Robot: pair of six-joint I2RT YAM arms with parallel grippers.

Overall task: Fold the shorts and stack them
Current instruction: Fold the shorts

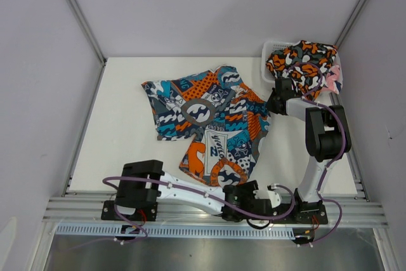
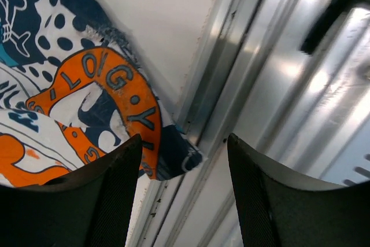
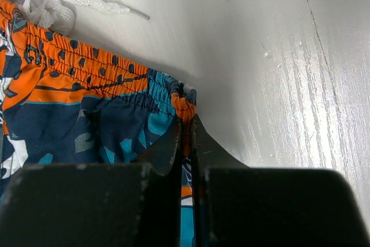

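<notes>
Patchwork shorts (image 1: 209,125) lie spread at frame centre on the tabletop (image 1: 120,125). Right gripper (image 3: 186,122): jaws clamped on the waistband edge, judged to anchor it for folding. Left gripper (image 2: 184,140): jaws apart over the lower hem, contact unclear. Remaining shorts (image 1: 304,61) fill the basket (image 1: 268,47), upper right.

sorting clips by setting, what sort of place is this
Probably a robot lab test cell, not a home: white panels box in a white table, the left arm and right arm are bolted to an aluminium rail at its near edge, and patchwork shorts lie spread on it.
</notes>
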